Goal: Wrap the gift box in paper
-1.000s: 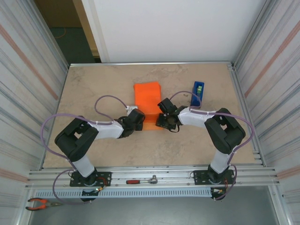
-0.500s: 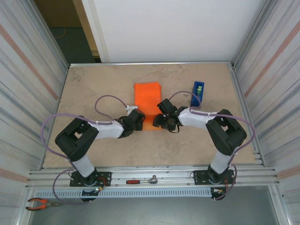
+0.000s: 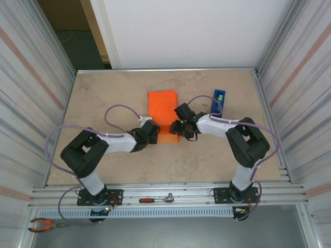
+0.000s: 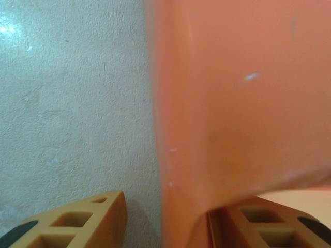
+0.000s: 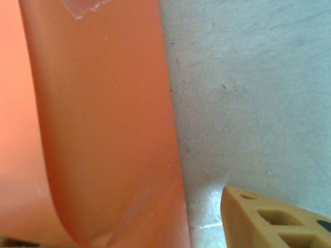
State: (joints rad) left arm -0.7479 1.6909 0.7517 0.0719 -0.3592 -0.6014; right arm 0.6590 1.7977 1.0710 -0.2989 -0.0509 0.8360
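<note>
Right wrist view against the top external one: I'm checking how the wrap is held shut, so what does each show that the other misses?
Right wrist adds: close up, what looks like a scrap of clear tape on the paper at the picture's top, a curled fold along its side, and one tan finger apart from it. Top external adds: the blue tape dispenser right of the paper, the left gripper and right gripper at its near corners, a ratchet and pliers by the front rail. Shared: orange paper lying on the speckled table.
</note>
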